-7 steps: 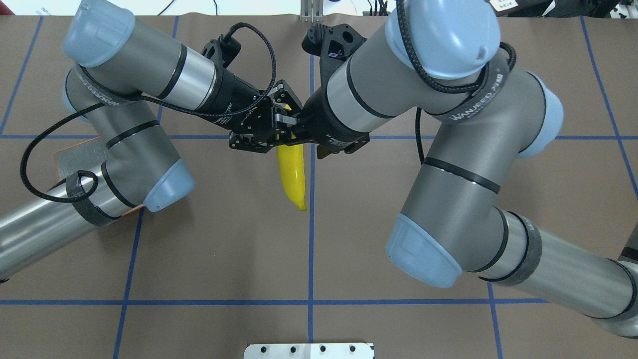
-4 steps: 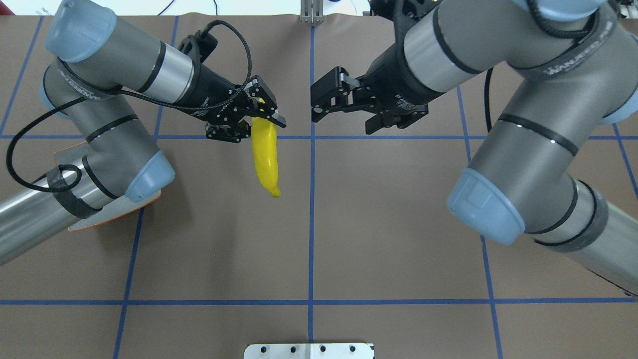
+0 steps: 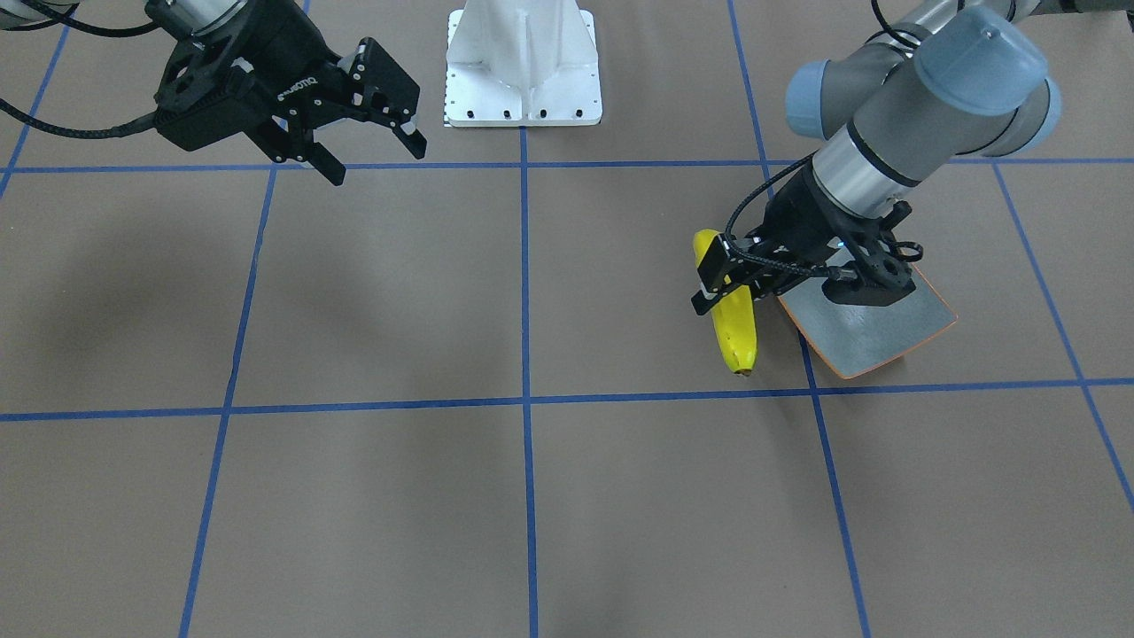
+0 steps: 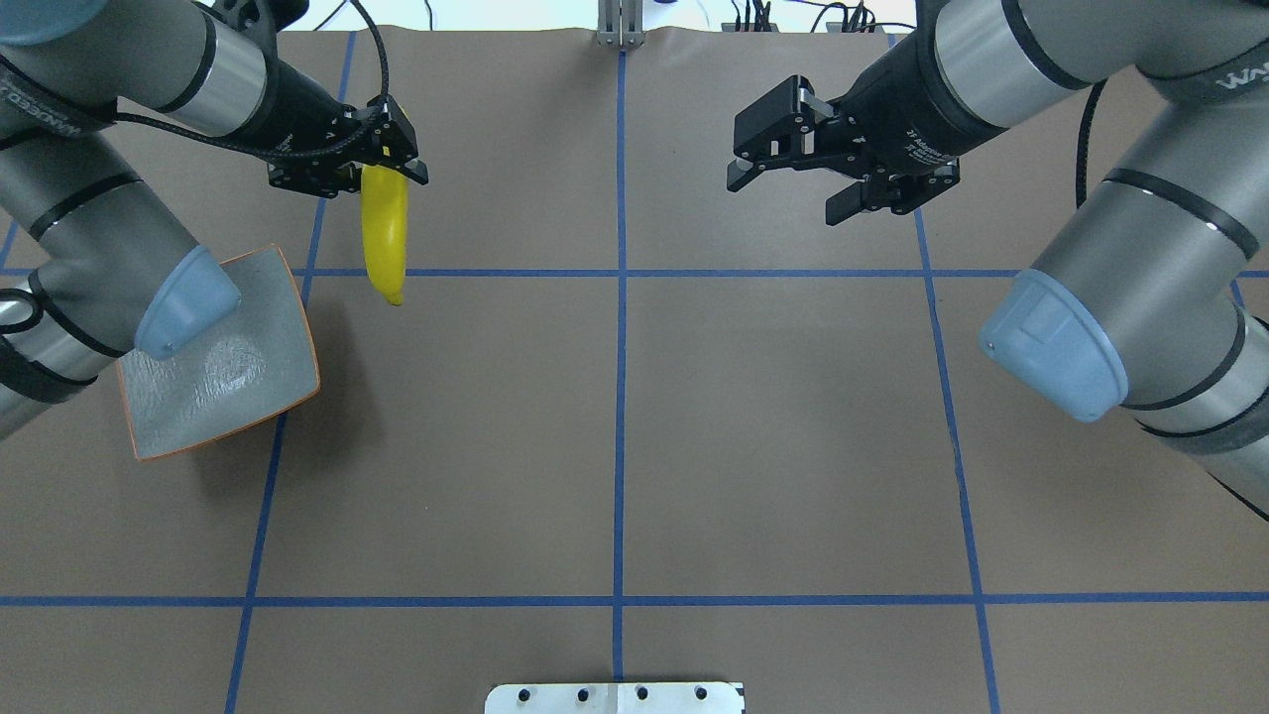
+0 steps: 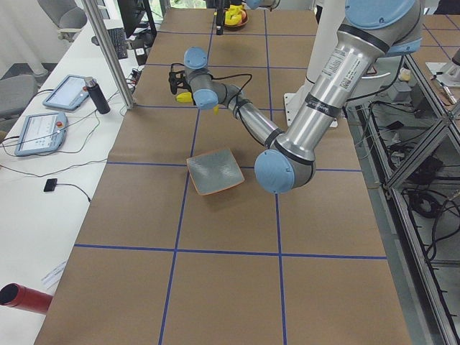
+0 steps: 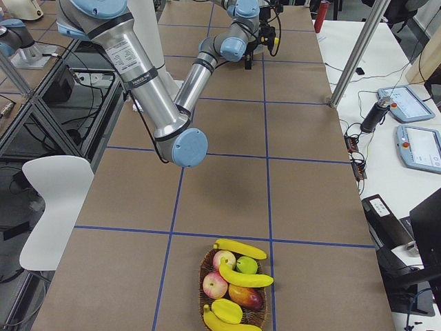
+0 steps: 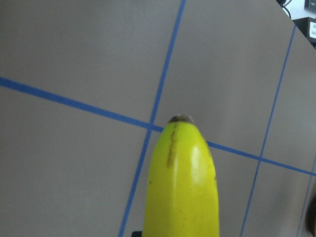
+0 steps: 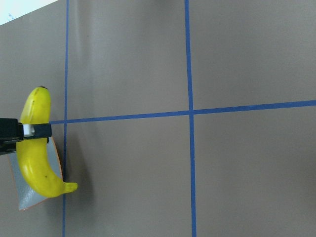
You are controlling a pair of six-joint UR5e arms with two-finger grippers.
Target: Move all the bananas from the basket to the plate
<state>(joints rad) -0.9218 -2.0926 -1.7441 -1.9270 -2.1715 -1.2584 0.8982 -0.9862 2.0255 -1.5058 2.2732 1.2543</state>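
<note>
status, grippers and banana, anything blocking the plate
Left gripper shut on banana, hanging just short of plate. Right gripper open, empty. No banana on plate yet. Nothing seen in the way.

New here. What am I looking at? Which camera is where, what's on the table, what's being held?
This is a two-armed robot at a brown table marked with blue tape. One camera looks over the robot's shoulders, one faces it, two sit at the table's ends, and one rides each wrist. The left gripper is shut on a banana, held near the bare plate. The right gripper is open and empty. A basket with more bananas sits toward the robot's right end.
</note>
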